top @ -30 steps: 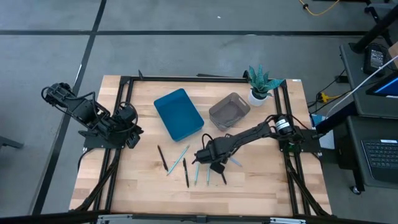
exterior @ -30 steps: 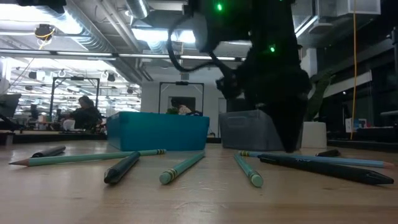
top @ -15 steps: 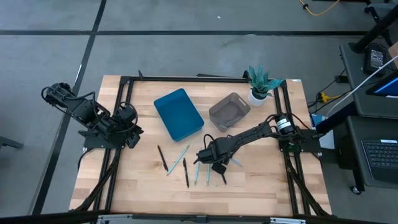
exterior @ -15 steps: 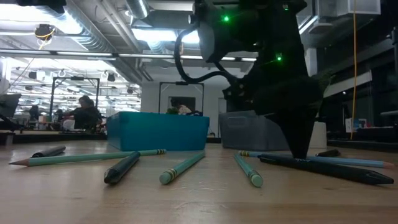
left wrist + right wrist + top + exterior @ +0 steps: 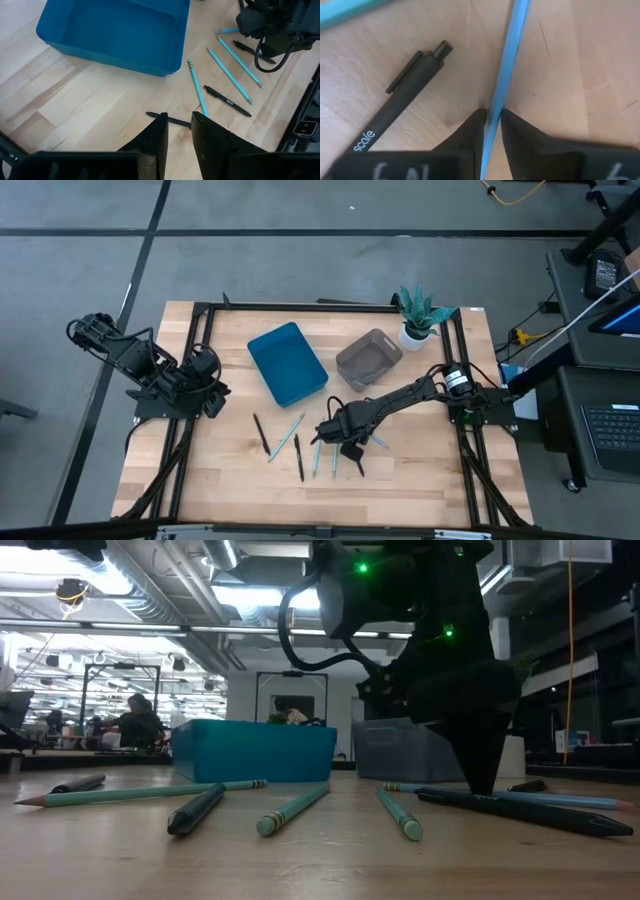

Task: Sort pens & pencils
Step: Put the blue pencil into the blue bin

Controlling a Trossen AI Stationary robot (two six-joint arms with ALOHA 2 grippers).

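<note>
High view: overhead, straight down, far; whole tabletop (image 5: 230, 470) and both arms.
Low view: tabletop height, level, facing the room; blue tray (image 5: 252, 751) and grey bin (image 5: 400, 750) shared with high view.
Left wrist view: angled down from mid-height; shares blue tray.
Right wrist view: very close to the wood; one black pen (image 5: 395, 115), one blue pencil (image 5: 507, 60).
</note>
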